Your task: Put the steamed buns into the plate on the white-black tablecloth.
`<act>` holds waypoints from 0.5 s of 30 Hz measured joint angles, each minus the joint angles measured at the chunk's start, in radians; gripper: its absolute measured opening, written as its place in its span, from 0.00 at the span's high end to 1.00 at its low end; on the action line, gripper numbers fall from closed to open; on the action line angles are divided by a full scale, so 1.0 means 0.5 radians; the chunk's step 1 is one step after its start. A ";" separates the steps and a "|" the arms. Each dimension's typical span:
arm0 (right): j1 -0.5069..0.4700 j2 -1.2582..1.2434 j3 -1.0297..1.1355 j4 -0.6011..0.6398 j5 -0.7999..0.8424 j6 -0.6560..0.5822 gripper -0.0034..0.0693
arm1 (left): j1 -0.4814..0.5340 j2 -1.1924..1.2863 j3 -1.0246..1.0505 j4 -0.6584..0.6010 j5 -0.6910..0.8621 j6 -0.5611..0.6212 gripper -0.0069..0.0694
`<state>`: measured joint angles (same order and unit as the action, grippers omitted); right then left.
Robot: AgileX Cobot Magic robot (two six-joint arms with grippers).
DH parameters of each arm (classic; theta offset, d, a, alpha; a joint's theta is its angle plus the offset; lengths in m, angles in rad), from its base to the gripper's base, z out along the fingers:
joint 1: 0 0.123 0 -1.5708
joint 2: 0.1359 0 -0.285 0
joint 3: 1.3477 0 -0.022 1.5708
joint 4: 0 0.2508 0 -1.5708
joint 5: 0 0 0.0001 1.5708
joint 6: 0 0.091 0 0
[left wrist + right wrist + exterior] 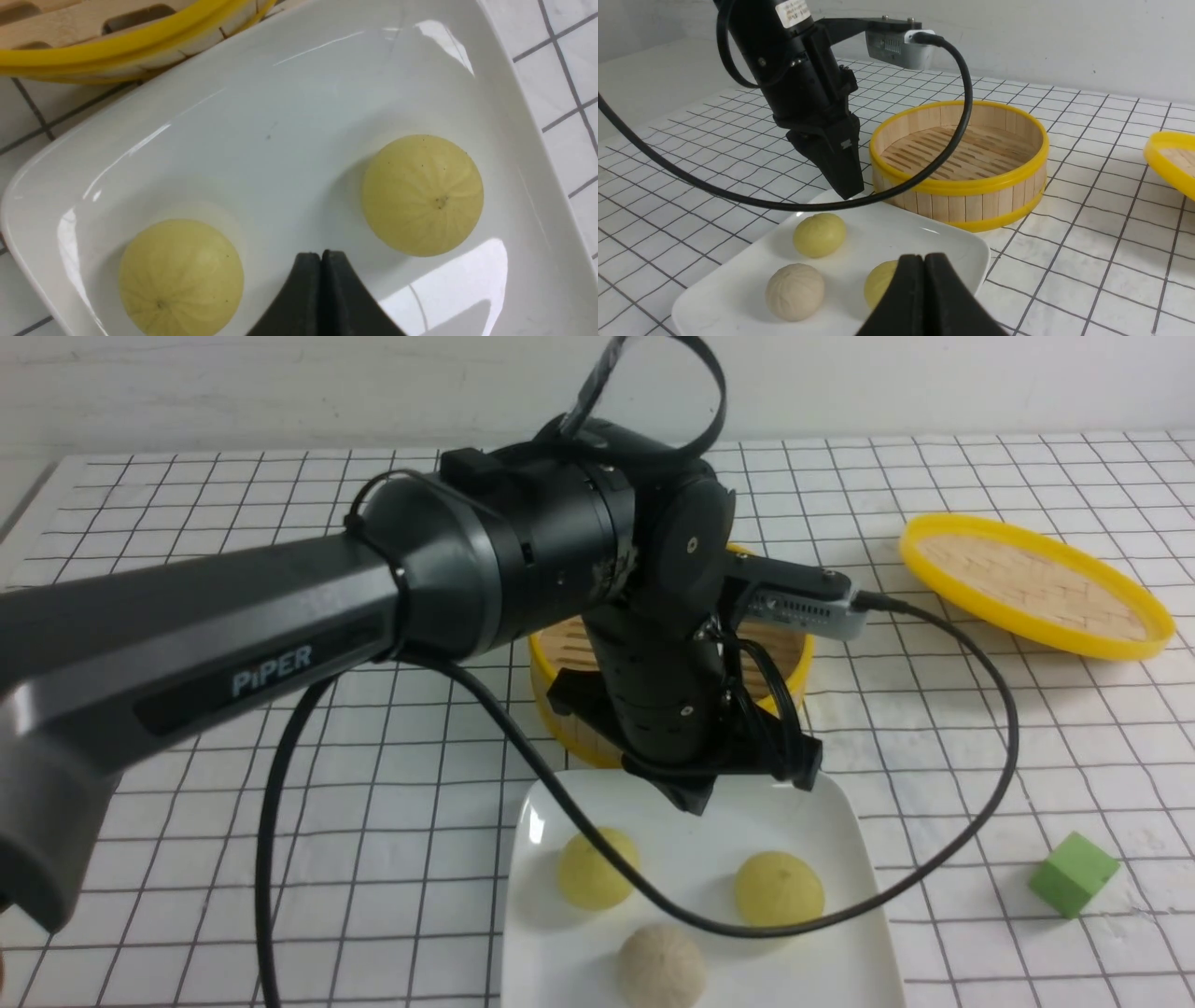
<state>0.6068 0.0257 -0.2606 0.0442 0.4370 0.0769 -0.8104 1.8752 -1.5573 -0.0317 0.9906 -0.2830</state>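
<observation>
Buns (597,869) all lie on the plate (695,845); left fingers (306,294) and right fingers (908,294) are clenched, empty; seemingly done, but next, open the fingers.

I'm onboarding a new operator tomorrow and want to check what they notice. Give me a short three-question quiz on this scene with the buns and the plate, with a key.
1. How many steamed buns lie on the plate?
2. True or false: the bamboo basket holds no bun.
3. The left tool is: A) open around a bun; B) shut and empty, above the plate; C) shut on a bun.

Key: 1. Three, two yellow-green and one beige. 2. True. 3. B.
</observation>
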 joint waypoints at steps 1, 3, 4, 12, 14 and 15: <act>0.000 0.000 0.000 0.000 0.000 -0.002 0.97 | 0.000 0.000 0.000 0.002 0.000 0.000 0.91; 0.000 0.000 0.000 0.000 0.000 -0.002 0.97 | 0.000 0.000 0.000 0.005 0.000 0.000 0.91; 0.000 0.000 0.000 0.002 0.000 -0.002 0.96 | 0.000 0.000 0.000 0.005 0.000 0.000 0.91; 0.000 0.000 0.000 0.006 0.000 -0.002 0.96 | 0.000 0.000 0.000 0.005 0.000 0.000 0.90; 0.000 0.000 0.000 0.009 0.000 -0.004 0.96 | 0.000 0.000 0.000 0.005 0.000 0.000 0.90; 0.000 0.000 0.000 0.013 0.000 -0.004 0.96 | 0.000 0.000 0.000 0.005 0.000 0.000 0.90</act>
<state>0.6068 0.0257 -0.2606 0.0506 0.4370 0.0749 -0.8104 1.8752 -1.5573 -0.0293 0.9906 -0.2830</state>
